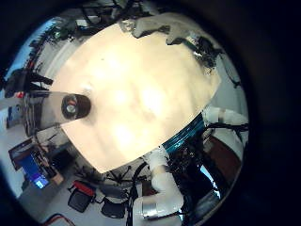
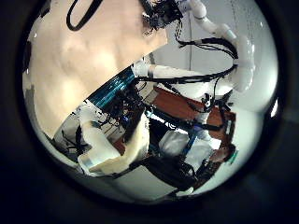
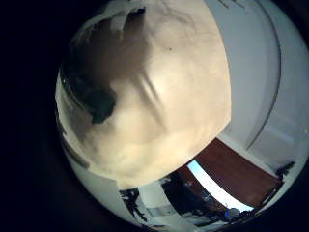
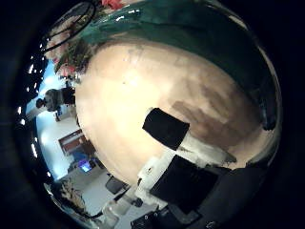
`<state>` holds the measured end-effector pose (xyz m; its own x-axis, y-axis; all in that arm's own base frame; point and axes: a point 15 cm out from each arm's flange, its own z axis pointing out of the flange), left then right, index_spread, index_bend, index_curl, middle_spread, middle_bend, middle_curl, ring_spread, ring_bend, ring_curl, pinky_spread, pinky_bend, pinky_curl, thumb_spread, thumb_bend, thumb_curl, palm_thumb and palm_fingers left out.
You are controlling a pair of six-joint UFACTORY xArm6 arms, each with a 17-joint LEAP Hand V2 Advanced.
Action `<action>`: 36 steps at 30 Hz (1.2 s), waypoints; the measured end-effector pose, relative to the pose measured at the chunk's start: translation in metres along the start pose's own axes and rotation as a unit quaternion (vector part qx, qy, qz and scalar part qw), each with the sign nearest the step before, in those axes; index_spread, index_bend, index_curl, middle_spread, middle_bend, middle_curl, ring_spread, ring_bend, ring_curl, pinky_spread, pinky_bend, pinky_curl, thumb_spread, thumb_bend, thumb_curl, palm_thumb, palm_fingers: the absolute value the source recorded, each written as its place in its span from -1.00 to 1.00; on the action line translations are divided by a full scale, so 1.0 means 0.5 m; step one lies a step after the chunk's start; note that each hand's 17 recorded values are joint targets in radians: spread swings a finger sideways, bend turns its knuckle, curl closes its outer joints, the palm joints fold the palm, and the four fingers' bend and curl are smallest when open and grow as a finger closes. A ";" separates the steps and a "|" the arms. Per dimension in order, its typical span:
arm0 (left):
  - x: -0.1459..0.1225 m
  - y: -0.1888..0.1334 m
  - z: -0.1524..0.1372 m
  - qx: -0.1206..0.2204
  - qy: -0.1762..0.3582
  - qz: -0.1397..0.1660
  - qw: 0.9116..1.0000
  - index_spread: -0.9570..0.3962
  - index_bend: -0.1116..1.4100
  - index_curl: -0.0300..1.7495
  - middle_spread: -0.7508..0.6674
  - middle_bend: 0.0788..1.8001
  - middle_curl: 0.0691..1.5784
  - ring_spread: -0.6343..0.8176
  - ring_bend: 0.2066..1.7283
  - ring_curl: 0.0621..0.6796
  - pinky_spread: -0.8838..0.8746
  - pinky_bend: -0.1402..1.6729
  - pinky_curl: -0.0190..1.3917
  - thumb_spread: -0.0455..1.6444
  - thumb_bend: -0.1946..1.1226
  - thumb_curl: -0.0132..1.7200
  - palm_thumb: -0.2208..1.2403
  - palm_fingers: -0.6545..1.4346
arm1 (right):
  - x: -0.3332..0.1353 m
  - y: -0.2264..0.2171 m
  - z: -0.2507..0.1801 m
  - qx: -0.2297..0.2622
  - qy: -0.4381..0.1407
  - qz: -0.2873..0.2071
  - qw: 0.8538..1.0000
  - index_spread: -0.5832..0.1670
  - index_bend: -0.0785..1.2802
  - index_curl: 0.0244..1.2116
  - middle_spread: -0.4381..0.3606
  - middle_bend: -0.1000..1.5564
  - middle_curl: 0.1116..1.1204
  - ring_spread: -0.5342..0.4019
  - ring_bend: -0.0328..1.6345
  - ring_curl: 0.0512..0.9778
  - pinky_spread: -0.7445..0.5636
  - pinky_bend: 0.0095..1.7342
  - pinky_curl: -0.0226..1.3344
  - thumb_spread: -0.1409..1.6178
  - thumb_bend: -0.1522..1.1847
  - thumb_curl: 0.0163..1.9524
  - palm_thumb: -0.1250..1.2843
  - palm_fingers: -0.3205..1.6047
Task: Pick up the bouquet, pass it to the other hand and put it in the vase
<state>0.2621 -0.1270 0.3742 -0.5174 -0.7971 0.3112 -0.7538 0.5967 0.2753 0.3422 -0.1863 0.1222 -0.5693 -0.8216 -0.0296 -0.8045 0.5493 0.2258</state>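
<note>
In the right thumb side palm view a leafy mass with blossoms, the bouquet [image 4: 181, 29], fills one edge, close to my right hand. One finger [image 4: 170, 129] of that hand stretches straight over the table [image 4: 124, 95] and holds nothing. From the left palm, my right hand [image 1: 165, 28] shows at the table's far edge, also seen as a hand [image 2: 161, 14] in the left thumb side view. My left hand's fingers [image 2: 110, 151] hang relaxed and empty. A dark, round-ended part [image 1: 73, 106] reaches in from the edge; I cannot tell whether it is a finger or the vase.
A wide bare tabletop [image 1: 141, 94] lies under my left hand. In the right little finger side view a dark blotch [image 3: 100, 101] sits in shadow on the table [image 3: 164, 97]. The right arm [image 2: 229, 47] crosses beyond the table edge. Chairs [image 1: 99, 198] stand past the table.
</note>
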 end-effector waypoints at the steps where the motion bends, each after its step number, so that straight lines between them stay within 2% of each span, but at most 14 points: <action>1: 0.000 0.000 0.001 -0.001 0.000 0.000 1.000 0.41 -0.61 -0.56 0.49 -0.88 -0.67 0.59 -0.62 -0.56 0.70 -0.44 -0.73 0.43 -0.73 -0.65 -0.30 -0.27 | -0.002 0.000 0.000 0.000 0.001 -0.002 1.000 0.05 -0.58 -0.28 0.08 -0.15 -0.26 -0.18 0.28 -0.30 0.10 -0.13 -0.77 0.40 -0.79 -0.65 -0.22 -0.04; 5: 0.000 0.000 0.001 -0.001 0.000 0.000 1.000 0.41 -0.62 -0.56 0.49 -0.87 -0.67 0.59 -0.62 -0.56 0.70 -0.44 -0.73 0.43 -0.73 -0.65 -0.30 -0.27 | -0.015 0.002 0.000 0.000 0.003 -0.010 1.000 -0.05 -0.59 -0.25 -0.04 -0.10 -0.21 -0.29 0.33 -0.27 -0.02 -0.07 -0.80 0.39 -0.77 -0.62 -0.06 0.08; 11: 0.000 -0.001 0.000 0.000 0.000 0.001 1.000 0.40 -0.62 -0.56 0.49 -0.88 -0.68 0.59 -0.62 -0.56 0.70 -0.44 -0.73 0.43 -0.73 -0.65 -0.30 -0.27 | -0.041 0.011 0.001 -0.007 0.011 -0.027 1.000 -0.28 -0.58 -0.18 -0.24 -0.04 -0.12 -0.41 0.37 -0.22 -0.37 0.15 -0.75 0.35 -0.77 -0.57 0.17 0.38; 12: -0.001 -0.001 0.000 -0.001 0.000 0.001 1.000 0.40 -0.62 -0.56 0.49 -0.88 -0.68 0.59 -0.62 -0.56 0.70 -0.44 -0.73 0.43 -0.73 -0.65 -0.30 -0.27 | -0.039 0.014 0.002 -0.009 0.015 -0.030 0.999 -0.34 -0.56 -0.16 -0.27 -0.02 -0.10 -0.41 0.38 -0.21 -0.43 0.19 -0.73 0.34 -0.75 -0.56 0.23 0.49; 15: -0.001 -0.002 0.000 -0.001 0.000 0.002 1.000 0.40 -0.62 -0.56 0.49 -0.88 -0.68 0.59 -0.62 -0.57 0.70 -0.44 -0.73 0.43 -0.73 -0.65 -0.30 -0.27 | -0.033 0.017 0.000 -0.011 0.023 -0.033 0.999 -0.46 -0.40 -0.04 -0.33 0.08 -0.01 -0.41 0.39 -0.15 -0.52 0.24 -0.66 0.32 -0.75 -0.53 0.34 0.63; 19: 0.000 -0.004 -0.001 -0.001 0.001 0.003 1.000 0.40 -0.62 -0.56 0.49 -0.87 -0.68 0.59 -0.63 -0.57 0.69 -0.44 -0.73 0.43 -0.73 -0.65 -0.30 -0.27 | -0.031 0.021 -0.013 -0.010 0.031 -0.038 0.999 -0.54 -0.11 0.13 -0.36 0.21 0.08 -0.37 0.44 -0.10 -0.50 0.33 -0.58 0.29 -0.74 -0.50 0.47 0.72; 26: 0.004 -0.005 -0.004 0.002 0.001 0.005 1.000 0.40 -0.61 -0.56 0.49 -0.88 -0.68 0.59 -0.63 -0.57 0.69 -0.44 -0.73 0.43 -0.73 -0.65 -0.30 -0.27 | -0.033 0.017 -0.093 0.041 0.030 -0.039 0.998 -0.54 0.36 0.45 -0.37 0.50 0.31 -0.35 0.62 0.10 -0.32 0.60 -0.38 0.25 -0.72 -0.42 0.68 0.61; 36: 0.011 -0.005 -0.007 0.005 0.007 0.008 1.000 0.40 -0.61 -0.56 0.49 -0.88 -0.68 0.59 -0.63 -0.58 0.69 -0.44 -0.74 0.43 -0.73 -0.65 -0.30 -0.27 | -0.031 0.030 -0.283 0.172 0.019 -0.052 0.984 -0.35 0.61 0.58 -0.29 0.69 0.39 -0.31 0.73 0.28 -0.19 0.69 -0.23 0.24 -0.67 -0.30 0.86 0.53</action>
<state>0.2628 -0.1323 0.3785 -0.5239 -0.7863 0.3276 -0.7497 0.6082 0.2610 0.3629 -0.1868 0.2637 -0.4797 -0.8775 0.0036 -0.8714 0.4758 -0.1194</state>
